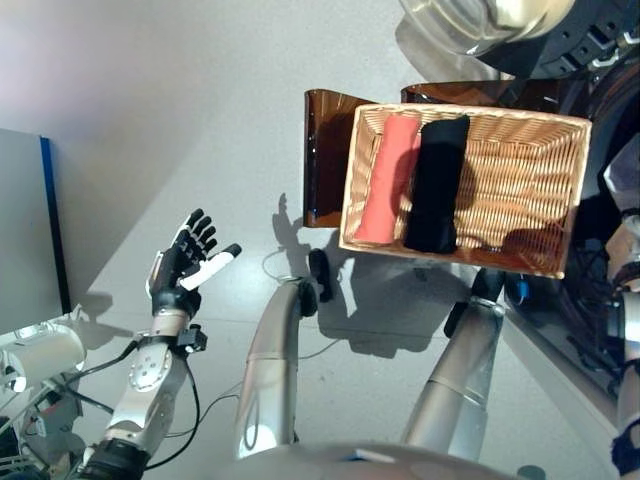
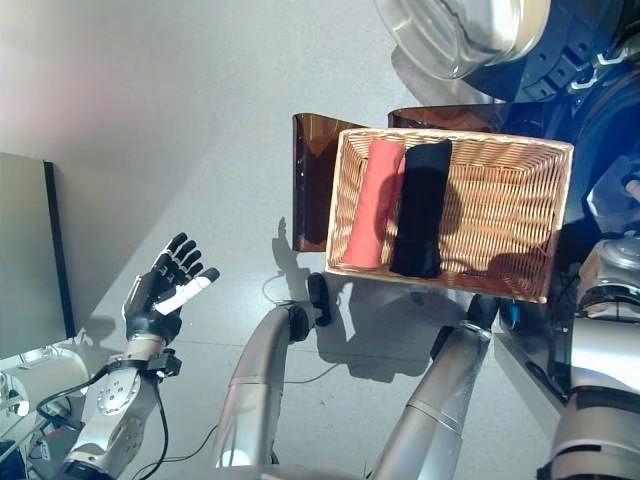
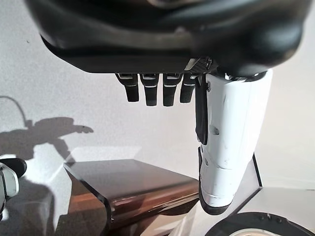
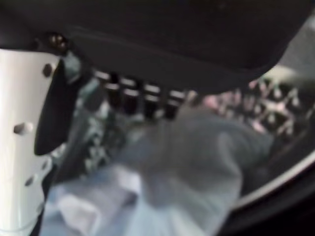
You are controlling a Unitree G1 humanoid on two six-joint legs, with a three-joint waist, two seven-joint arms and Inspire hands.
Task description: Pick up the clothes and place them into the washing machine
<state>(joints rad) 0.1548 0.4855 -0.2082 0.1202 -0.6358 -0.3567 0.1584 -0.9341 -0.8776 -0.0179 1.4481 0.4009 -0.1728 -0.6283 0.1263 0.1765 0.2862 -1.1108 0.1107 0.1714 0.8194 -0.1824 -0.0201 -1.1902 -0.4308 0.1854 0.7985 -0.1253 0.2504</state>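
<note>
A shallow wicker basket (image 1: 470, 110) rests on a low dark brown box (image 1: 325, 150) beside the washing machine (image 1: 600, 60). A rolled pink cloth (image 1: 388, 180) and a rolled black cloth (image 1: 437, 185) lie side by side at the basket's left end. My left hand (image 1: 185, 262) is open and empty over the floor, well left of the basket; its white-covered thumb (image 3: 231, 137) points toward the brown box (image 3: 133, 182). My right hand (image 4: 19, 137) has straight fingers just above a crumpled light blue-grey cloth (image 4: 187, 167) inside the machine's drum.
The machine's round glass door (image 1: 470, 25) stands open above the basket. A grey cabinet (image 1: 25, 230) with a blue edge stands at the far left, with a white device (image 1: 40, 360) below it. Grey floor lies between my left hand and the box.
</note>
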